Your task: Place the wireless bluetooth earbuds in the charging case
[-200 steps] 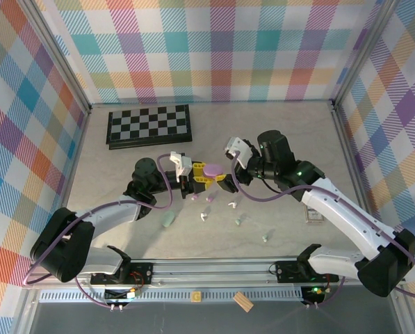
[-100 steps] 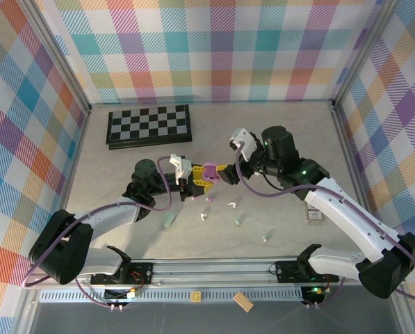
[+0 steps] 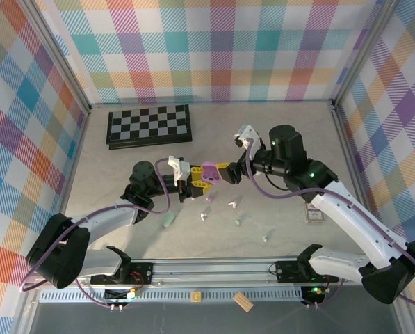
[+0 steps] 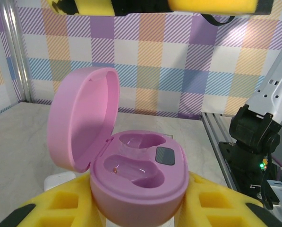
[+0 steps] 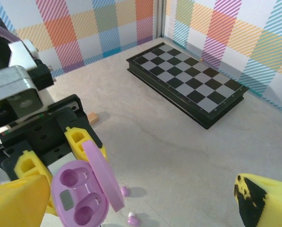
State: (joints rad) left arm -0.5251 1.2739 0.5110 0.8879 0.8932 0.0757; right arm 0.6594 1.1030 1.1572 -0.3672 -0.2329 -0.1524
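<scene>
On my left gripper (image 4: 141, 215) the yellow pads (image 4: 211, 203) are looking matt and moulded, like plastic, and they are pressing a smooth, softly glossy purple plastic charging case (image 4: 131, 161). The table (image 3: 304, 126) is showing a matt, marbled, stone-like face. At eleven o'clock the chessboard (image 3: 149, 125) is gleaming faintly, and at six the rail (image 3: 214, 268) is shining as bare metal.

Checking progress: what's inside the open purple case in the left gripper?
The purple case holds two moulded wells, both empty, and a small dark pad beside them. Its underside is hidden between the yellow fingers of the left gripper.
</scene>
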